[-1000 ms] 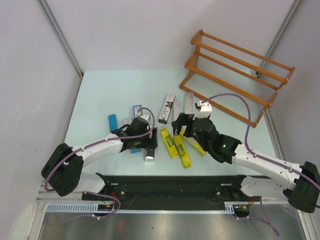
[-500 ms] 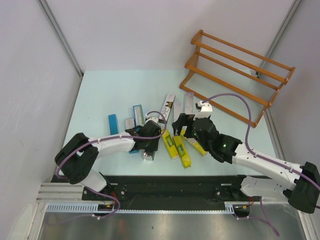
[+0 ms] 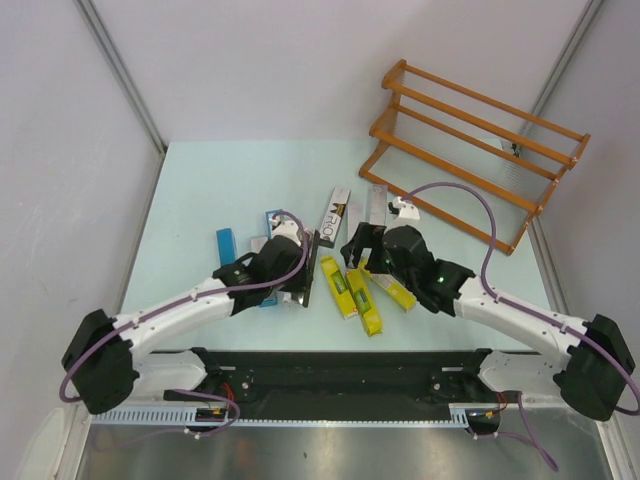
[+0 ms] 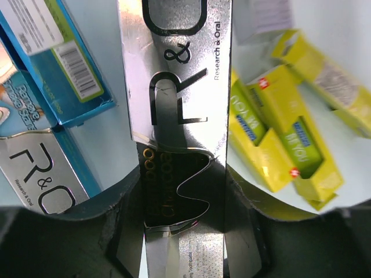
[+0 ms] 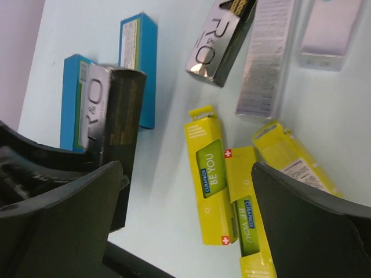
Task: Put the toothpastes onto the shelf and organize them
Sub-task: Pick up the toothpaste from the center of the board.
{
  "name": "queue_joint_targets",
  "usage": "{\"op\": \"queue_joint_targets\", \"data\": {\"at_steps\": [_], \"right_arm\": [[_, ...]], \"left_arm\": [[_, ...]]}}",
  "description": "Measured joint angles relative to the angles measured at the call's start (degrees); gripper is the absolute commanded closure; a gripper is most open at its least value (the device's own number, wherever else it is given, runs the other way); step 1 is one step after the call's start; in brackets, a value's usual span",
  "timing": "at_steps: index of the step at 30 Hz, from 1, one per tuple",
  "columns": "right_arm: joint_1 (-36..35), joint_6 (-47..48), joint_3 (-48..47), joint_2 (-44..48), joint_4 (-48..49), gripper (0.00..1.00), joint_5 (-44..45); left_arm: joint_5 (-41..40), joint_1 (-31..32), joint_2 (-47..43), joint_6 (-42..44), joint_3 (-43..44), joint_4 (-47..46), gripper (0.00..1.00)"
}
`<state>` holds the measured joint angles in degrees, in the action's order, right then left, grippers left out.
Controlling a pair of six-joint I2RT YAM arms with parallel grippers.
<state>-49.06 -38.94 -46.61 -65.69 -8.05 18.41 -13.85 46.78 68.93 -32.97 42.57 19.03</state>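
Compared w/ one sec. ago, the left hand [image 3: 297, 270] is no longer standing wide over the pile. Its fingers are now clamping the silver carton [image 4: 174, 87], one on each long side, as the left wrist view is showing. The arm is also lifted higher. In the right wrist view the carton is sitting turned on its narrow edge in the grip; whether it is already clear of the tabletop [image 3: 190, 190] one cannot tell. The right hand [image 3: 360, 247] is hanging w/ fingers wide apart and nothing between them, just over the yellow cartons [image 3: 348, 290], approx. at 3 o'clock from the left hand.

For the task this is prob. meaning that a pick is secured and the handover to the right hand is the next step. The shelf is standing at 1–2 o'clock of the tabletop, right next to the nearest silver cartons, and no carton is showing on its rails yet.

The held carton is long, narrow and mirror-like silver, w/ big dark "R&" letters and a black panel w/ gold text near the fingers. Its skin is looking glossy, so it may be slipping if the grip is light. The rest is lying flat around it: blue cartons [image 3: 226, 245] at 9 o'clock, other silver cartons [image 3: 336, 215] at 12–1 o'clock.
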Motion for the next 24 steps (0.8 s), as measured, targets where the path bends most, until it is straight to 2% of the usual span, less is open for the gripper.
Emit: {"op": "queue_joint_targets", "data": {"at_steps": [5, 14, 22, 24], "right_arm": [[0.81, -1.70, 0.00, -4.96, 5.73, 0.00, -7.82], [0.81, -7.37, 2.60, -9.16, 22.86, 0.00, -20.74], [0.92, -10.23, 2.73, -11.93, 27.67, 0.02, -23.82], [0.94, -10.64, 2.73, -12.46, 28.30, 0.09, -23.98]], "left_arm": [[0.46, 0.79, -5.27, 0.00, -0.04, -0.02, 0.71], [2.14, 3.54, -6.23, 0.48, -0.90, -0.33, 0.69], [2.05, 6.12, -8.81, 0.57, -0.90, -0.46, 0.69], [2.03, 6.84, -8.96, 0.59, -0.90, -0.46, 0.68]]}}
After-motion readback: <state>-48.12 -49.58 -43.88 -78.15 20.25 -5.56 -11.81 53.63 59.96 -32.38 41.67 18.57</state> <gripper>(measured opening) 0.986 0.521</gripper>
